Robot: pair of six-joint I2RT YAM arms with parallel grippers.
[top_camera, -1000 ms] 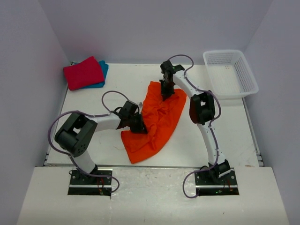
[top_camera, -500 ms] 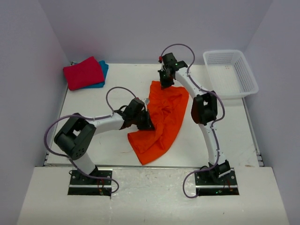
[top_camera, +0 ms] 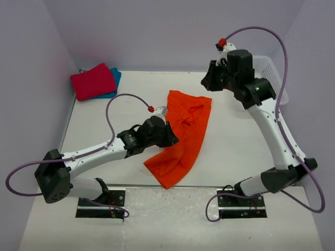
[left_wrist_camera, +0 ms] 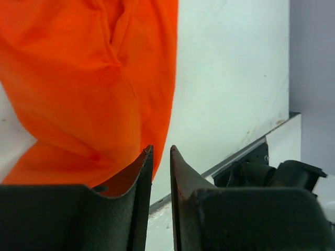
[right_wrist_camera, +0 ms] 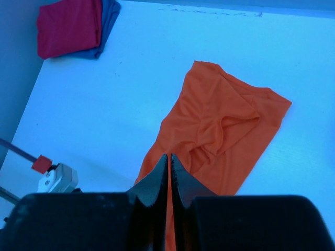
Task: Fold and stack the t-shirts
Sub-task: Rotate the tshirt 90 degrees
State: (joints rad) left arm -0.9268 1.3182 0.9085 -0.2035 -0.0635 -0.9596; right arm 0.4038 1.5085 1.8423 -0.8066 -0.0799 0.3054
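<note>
White lattice basket (top_camera: 267, 68) at far right corner of white table (top_camera: 235, 141)

Top view overhead, far; left wrist close above orange t-shirt (left_wrist_camera: 78, 78); right wrist high, sees same shirt's far part.

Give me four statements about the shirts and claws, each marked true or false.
1. The red shirt lies on the teal shirt. True.
2. The orange shirt is stacked on the red shirt. False: it lies apart from it, on the table.
3. The right claw grips the orange shirt. False: it is shut, empty, above the table.
4. The left claw is slightly open, with no cloth between its jaws. True.
</note>
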